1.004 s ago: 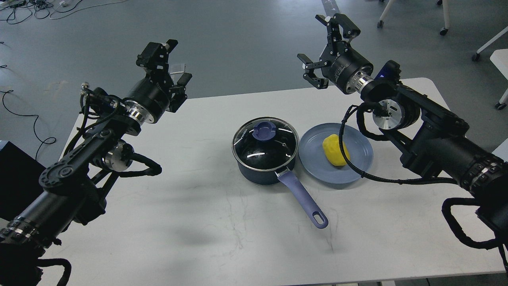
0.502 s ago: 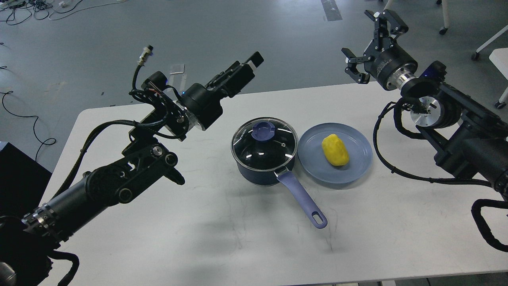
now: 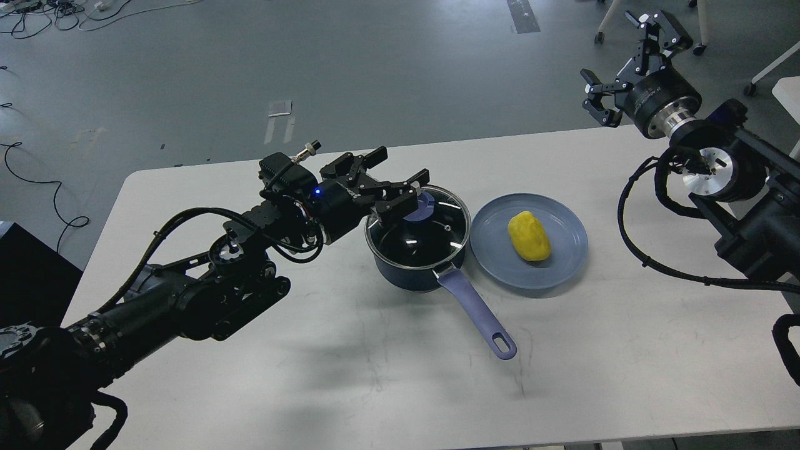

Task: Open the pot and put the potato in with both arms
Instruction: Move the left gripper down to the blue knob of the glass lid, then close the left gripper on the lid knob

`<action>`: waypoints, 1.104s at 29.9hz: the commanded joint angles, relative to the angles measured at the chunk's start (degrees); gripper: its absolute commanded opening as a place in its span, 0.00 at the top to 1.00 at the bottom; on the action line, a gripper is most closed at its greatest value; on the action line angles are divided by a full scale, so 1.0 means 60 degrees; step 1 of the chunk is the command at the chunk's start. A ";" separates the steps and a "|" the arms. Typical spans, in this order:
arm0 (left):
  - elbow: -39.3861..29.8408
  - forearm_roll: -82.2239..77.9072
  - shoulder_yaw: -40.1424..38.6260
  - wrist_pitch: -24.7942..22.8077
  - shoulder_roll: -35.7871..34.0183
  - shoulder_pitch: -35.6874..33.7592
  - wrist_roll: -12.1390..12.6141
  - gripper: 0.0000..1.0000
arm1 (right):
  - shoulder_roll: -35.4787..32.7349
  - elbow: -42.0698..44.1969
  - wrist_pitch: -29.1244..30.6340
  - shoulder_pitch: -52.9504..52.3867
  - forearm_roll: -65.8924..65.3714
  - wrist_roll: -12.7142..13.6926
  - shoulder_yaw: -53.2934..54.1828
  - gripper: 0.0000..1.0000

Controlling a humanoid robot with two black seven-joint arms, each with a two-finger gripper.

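Grey workshop floor is stretching behind a white table (image 3: 262,375), where I am working. I am reaching my left gripper (image 3: 406,194) over the saucepan (image 3: 417,250), its fingers spread around the purple knob (image 3: 422,206) of the glass lid (image 3: 431,228) and not visibly clamped on it. My right gripper (image 3: 619,75) is hovering high past the table's far edge with its fingers apart, holding nothing. The potato (image 3: 529,235) is lying on the light-blue plate (image 3: 494,253) just beside the saucepan, right of it.

If I am closing off-centre, the fingers may be slipping off the knob or tipping the lid, and a sideways pull could be dragging the saucepan into the plate. My fingers are covering part of the knob, so I cannot tell whether they are touching it. Glare on the glass is hiding the saucepan's inside.
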State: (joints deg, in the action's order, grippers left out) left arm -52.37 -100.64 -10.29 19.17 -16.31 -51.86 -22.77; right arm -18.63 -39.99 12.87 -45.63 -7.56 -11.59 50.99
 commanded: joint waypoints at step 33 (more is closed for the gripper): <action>0.1595 -0.0482 0.1744 0.0833 0.0990 -0.0467 -0.0527 0.02 | -0.0074 0.0029 -0.0153 0.0223 0.0001 -0.0002 -0.0002 0.00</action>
State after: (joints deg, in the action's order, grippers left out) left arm -42.91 -103.68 -0.81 24.18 -10.39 -54.46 -26.01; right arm -19.02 -39.81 11.95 -44.41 -7.56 -11.60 50.97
